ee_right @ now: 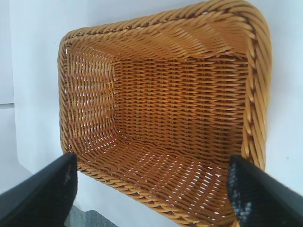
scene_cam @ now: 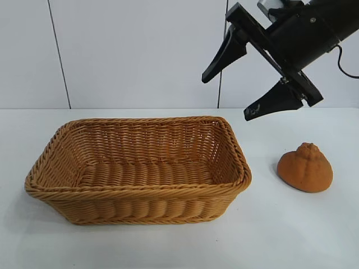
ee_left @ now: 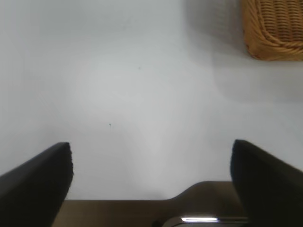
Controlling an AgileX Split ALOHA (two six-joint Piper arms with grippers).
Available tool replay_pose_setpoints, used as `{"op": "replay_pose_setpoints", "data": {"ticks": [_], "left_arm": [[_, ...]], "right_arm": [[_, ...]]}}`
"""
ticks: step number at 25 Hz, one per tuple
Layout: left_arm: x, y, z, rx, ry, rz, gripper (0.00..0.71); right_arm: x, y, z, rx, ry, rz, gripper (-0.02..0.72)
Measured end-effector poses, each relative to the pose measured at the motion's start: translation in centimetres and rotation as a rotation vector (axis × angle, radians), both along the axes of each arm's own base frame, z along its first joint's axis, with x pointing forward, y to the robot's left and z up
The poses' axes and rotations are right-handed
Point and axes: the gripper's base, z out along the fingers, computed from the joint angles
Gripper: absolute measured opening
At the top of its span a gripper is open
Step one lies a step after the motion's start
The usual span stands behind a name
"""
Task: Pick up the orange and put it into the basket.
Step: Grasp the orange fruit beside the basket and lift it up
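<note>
The orange (scene_cam: 305, 168), dull orange-brown with a bumpy knob on top, sits on the white table to the right of the basket (scene_cam: 140, 193). The woven wicker basket stands left of centre and nothing lies in it. My right gripper (scene_cam: 229, 96) hangs open high above the basket's right end, up and to the left of the orange, with nothing between its fingers. In the right wrist view the right gripper (ee_right: 151, 182) looks down into the basket's bare inside (ee_right: 180, 99). My left gripper (ee_left: 151, 163) is open over bare table, with a corner of the basket (ee_left: 274, 28) farther off.
A white wall rises behind the white table (scene_cam: 291, 235). Open table surface lies in front of the basket and around the orange. The table's near edge (ee_left: 118, 208) shows under the left gripper.
</note>
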Motion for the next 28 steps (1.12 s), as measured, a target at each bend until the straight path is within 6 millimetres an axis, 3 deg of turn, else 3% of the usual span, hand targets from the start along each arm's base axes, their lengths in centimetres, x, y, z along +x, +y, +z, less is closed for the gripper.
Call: {"op": "replay_pose_setpoints", "data": {"ticks": [6, 14, 18, 21, 28], "left_arm": [[-2.0, 0.1, 0.0, 0.026, -0.128, 0.012, 0.641], [-2.0, 0.2, 0.0, 0.032, -0.130, 0.016, 0.641], [-2.0, 0.1, 0.0, 0.022, -0.130, 0.010, 0.641], [-2.0, 0.1, 0.0, 0.022, -0.130, 0.010, 0.641], [-2.0, 0.1, 0.0, 0.021, -0.130, 0.009, 0.641]], "right_arm": [[0.3, -2.5, 1.1, -0.293, 0.019, -0.017, 0.589], [1.2, -7.8, 1.1, -0.343, 0.058, -0.159, 0.589], [1.8, -8.9, 0.5, -0.347, 0.066, -0.191, 0.589], [2.7, -8.9, -1.5, -0.353, 0.106, -0.188, 0.589], [5.0, -8.8, -8.3, -0.374, 0.230, -0.175, 0.589]]}}
